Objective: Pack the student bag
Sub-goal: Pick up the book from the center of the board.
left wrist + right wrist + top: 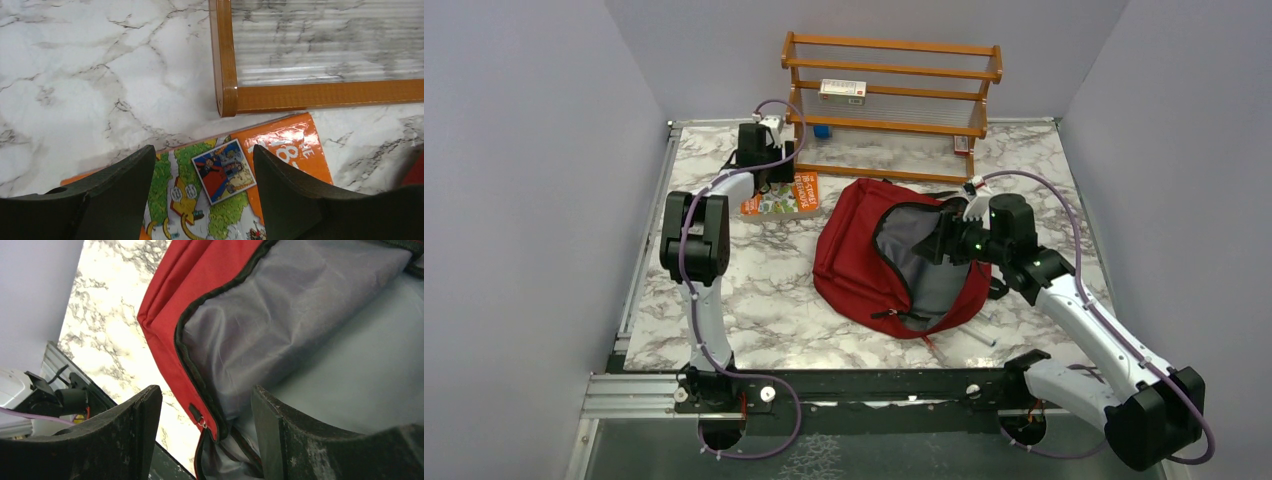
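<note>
Jaws apart: left gripper [203, 150] over orange book [280, 145] by far-edge rack [227, 60]; right gripper [205, 390] at student bag [165, 300] mouth, contents unclear

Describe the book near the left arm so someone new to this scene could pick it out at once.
Find the wooden rack at the far edge of the table and its left end. Just in front, left of the red student bag, a thin book lies flat on the marble. Its orange cover with green cartoon artwork is unlike anything nearby.
</note>
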Robot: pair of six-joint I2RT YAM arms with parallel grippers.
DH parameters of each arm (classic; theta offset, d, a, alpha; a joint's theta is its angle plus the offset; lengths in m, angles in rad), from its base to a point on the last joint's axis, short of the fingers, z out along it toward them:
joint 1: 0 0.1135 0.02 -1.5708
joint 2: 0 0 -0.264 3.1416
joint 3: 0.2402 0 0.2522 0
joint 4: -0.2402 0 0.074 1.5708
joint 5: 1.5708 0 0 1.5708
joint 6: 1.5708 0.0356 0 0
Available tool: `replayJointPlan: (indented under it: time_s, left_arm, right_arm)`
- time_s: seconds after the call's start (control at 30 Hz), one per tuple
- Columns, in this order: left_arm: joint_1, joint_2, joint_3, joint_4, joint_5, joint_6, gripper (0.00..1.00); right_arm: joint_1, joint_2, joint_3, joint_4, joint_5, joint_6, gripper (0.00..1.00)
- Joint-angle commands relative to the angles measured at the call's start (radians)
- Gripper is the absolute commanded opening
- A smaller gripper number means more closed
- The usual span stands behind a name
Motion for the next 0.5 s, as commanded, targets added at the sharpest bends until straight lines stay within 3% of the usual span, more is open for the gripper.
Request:
replayJointPlan:
  time_s: [0.0, 0.27, 0.47]
  left_arm:
    - [0.032, 0.069, 0.079, 0.034, 0.127, 0.060, 0.72]
    - [0.036, 0.140, 0.161, -0.060, 0.234, 0.123, 0.73]
    - [0.037, 0.099, 0.089, -0.126, 0.264, 0.104, 0.73]
  right_arm:
    - [0.005, -0.014, -0.004, -0.043, -0.005, -0.042, 0.70]
    - [0.005, 0.021, 0.024, -0.072, -0.003, -0.085, 0.70]
    - [0.005, 0.033, 0.016, -0.063, -0.019, -0.086, 0.71]
